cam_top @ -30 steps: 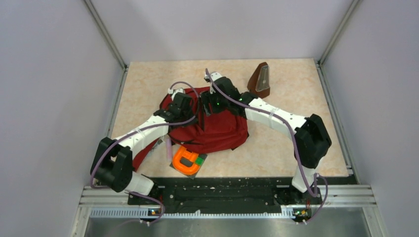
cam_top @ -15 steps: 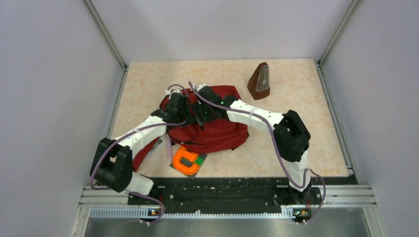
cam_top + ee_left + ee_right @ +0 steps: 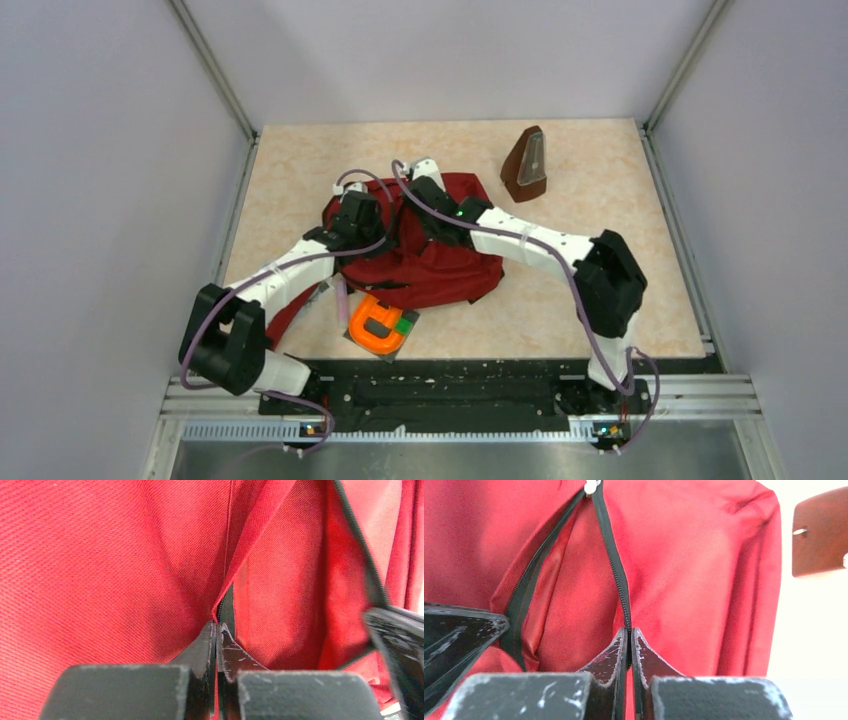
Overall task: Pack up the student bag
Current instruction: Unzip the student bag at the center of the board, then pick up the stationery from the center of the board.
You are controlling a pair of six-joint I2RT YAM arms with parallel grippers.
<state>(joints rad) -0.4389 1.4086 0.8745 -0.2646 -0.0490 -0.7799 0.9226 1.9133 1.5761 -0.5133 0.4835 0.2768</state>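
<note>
The student bag, dark red with black zippers, lies in the middle of the table. Both grippers are at its middle, side by side over an unzipped opening. My left gripper is shut on the red fabric edge at the opening's left side. On the right side, my right gripper is shut on the black zipper tape. A white zipper pull shows at the far end of the opening. The inside of the bag is partly visible.
A brown pyramid metronome stands at the far right of the table. An orange item lies on a flat grey thing in front of the bag, near the front edge, with a pinkish stick beside it. Grey walls enclose three sides.
My right gripper has closed on the zipper edge and its arm has shifted slightly right. The left gripper finished closing on the fabric a second ago and has stayed in place.
</note>
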